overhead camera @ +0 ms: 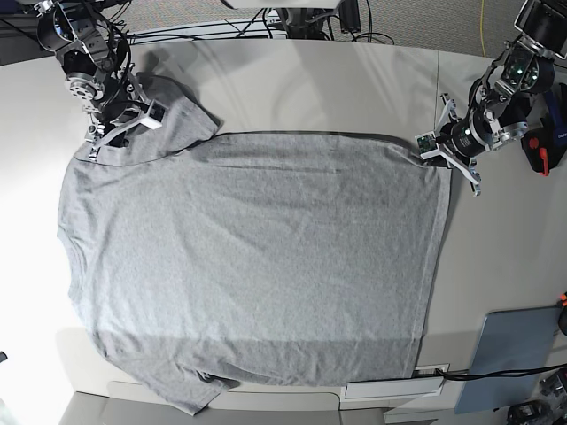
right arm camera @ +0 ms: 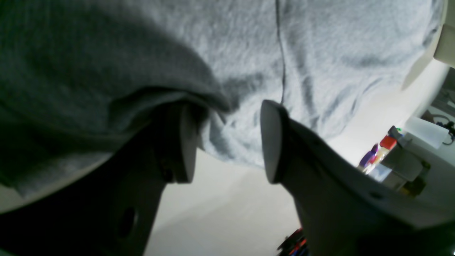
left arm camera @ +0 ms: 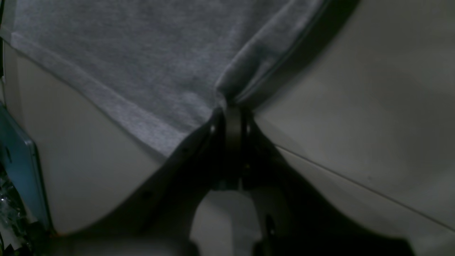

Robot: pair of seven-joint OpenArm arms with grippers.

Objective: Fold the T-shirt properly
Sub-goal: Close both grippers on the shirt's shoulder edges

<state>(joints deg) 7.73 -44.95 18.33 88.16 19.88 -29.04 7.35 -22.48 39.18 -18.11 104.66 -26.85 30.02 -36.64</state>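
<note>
Pinching a hem corner, the left end effector (left arm camera: 233, 106) has the shirt (overhead camera: 248, 257) stretching away toward the right end effector (right arm camera: 227, 142), gaping wide at the sleeve.

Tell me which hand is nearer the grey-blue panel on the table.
Left. The left hand grips the T-shirt's corner on the grey-blue panel's side; the right hand is at the far sleeve.

T-shirt (overhead camera: 248, 266) covers most of the bench (overhead camera: 310, 80). Far strip of bench bare, open for passage between the two arms. Left side: bare lane beside the hem, narrowed near by the grey-blue panel (overhead camera: 518, 354) and cable. Right edge bare. Cables and gear crowd the far edge.
</note>
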